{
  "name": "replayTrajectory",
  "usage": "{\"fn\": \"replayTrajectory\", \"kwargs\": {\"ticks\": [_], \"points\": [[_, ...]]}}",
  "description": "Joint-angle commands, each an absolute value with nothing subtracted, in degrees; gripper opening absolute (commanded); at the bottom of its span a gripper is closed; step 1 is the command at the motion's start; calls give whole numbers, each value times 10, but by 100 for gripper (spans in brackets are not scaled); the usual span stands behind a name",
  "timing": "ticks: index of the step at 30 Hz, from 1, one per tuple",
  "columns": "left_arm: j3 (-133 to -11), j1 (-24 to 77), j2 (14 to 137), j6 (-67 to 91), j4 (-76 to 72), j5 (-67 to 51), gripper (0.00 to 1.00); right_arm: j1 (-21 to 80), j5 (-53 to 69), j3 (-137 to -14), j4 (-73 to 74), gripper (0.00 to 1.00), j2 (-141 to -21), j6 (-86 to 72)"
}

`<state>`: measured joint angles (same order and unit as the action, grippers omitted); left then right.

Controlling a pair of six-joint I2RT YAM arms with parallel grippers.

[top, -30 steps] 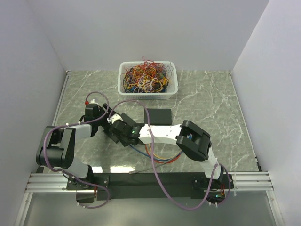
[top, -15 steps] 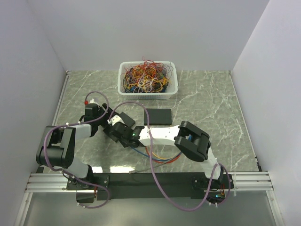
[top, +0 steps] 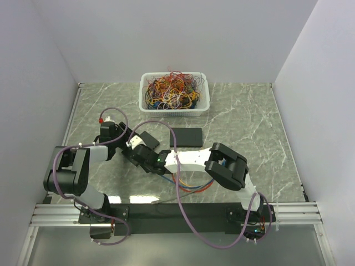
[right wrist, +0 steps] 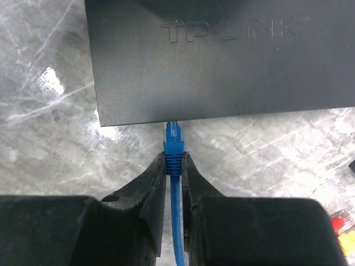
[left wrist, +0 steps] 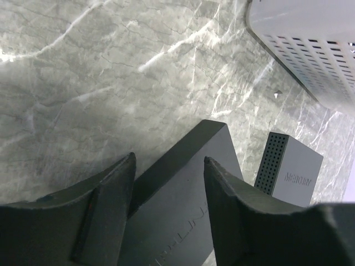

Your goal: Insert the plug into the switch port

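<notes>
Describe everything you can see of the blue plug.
The blue plug has a ribbed blue boot and a clear tip, plastic by the look. The right gripper pinches the boot from both sides, its thin blue cable running back between the fingers. Its tip reaches the facing edge of the black TP-LINK switch, above the marble table; whether it sits in a port cannot be told.

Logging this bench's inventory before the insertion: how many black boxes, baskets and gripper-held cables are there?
Black boxes: 2 (TP-LINK switch, second box)
White basket: 1
Blue cable in the right gripper: 1
Total: 4
</notes>
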<state>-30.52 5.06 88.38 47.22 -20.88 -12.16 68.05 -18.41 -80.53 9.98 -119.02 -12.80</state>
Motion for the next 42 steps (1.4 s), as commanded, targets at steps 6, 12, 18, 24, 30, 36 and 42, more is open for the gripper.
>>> {"fn": "replayTrajectory", "kwargs": {"ticks": [6, 12, 18, 24, 30, 36, 42], "points": [[-294, 70, 929, 472, -137, -144, 56, 664, -214, -815, 1, 0, -1183, -97], [-293, 76, 930, 474, -138, -142, 53, 664, -221, -810, 1, 0, -1186, -96], [-287, 83, 934, 480, -141, -138, 53, 656, -221, -812, -14, 0, -1187, -96], [-279, 97, 942, 490, -153, -139, 53, 635, -195, -822, -26, 0, -1186, -99], [-269, 109, 944, 498, -157, -135, 52, 616, -152, -824, -59, 0, -1180, -96], [-270, 122, 955, 502, -162, -132, 52, 597, -89, -812, -138, 0, -1168, -77], [-266, 129, 976, 506, -175, -135, 52, 590, -54, -850, -174, 0, -1173, -59]]}}
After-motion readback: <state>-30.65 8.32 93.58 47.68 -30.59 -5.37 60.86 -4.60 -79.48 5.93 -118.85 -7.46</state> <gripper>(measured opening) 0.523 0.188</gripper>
